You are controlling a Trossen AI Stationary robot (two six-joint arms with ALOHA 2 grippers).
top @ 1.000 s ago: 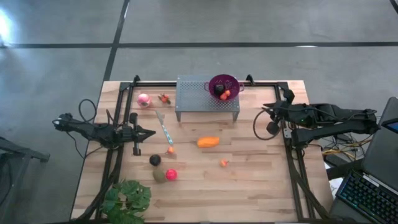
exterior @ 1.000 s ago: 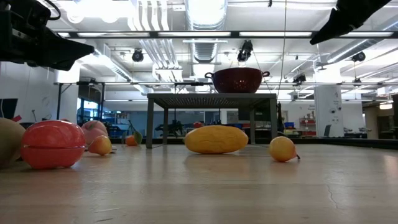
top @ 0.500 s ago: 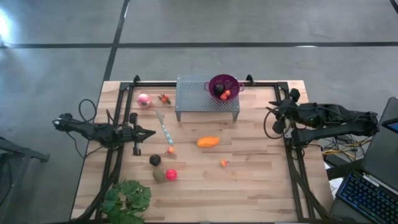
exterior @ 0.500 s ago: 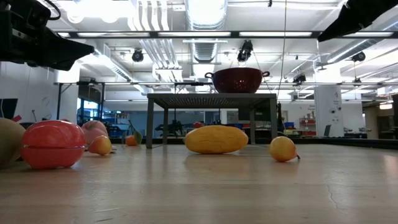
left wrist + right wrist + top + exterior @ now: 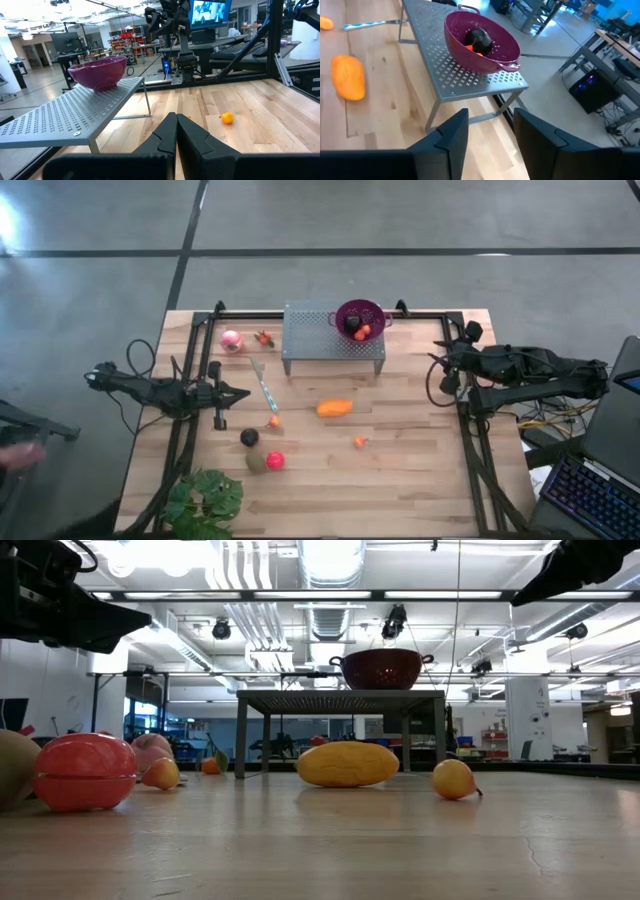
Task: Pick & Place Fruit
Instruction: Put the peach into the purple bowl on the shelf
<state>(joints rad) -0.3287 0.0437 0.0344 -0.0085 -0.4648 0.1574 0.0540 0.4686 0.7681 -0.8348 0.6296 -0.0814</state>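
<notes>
On the wooden counter (image 5: 400,480) a grey perforated stand (image 5: 333,338) carries a purple bowl (image 5: 359,318) with dark and red pieces inside. In front lie an elongated orange piece (image 5: 335,408), a tiny orange bit (image 5: 360,442), a red ball (image 5: 275,461), an olive-green piece (image 5: 257,463), a dark ball (image 5: 249,438) and a pink ball (image 5: 231,340). A leafy plant (image 5: 205,502) sits at one corner. The left gripper (image 5: 243,393) and right gripper (image 5: 440,370) wait at opposite sides.

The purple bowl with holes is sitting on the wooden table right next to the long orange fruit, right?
Not quite. The purple perforated bowl sits on top of the grey perforated metal stand, raised above the wooden table. The elongated orange fruit lies on the table in front of that stand. The high view shows it.
</notes>
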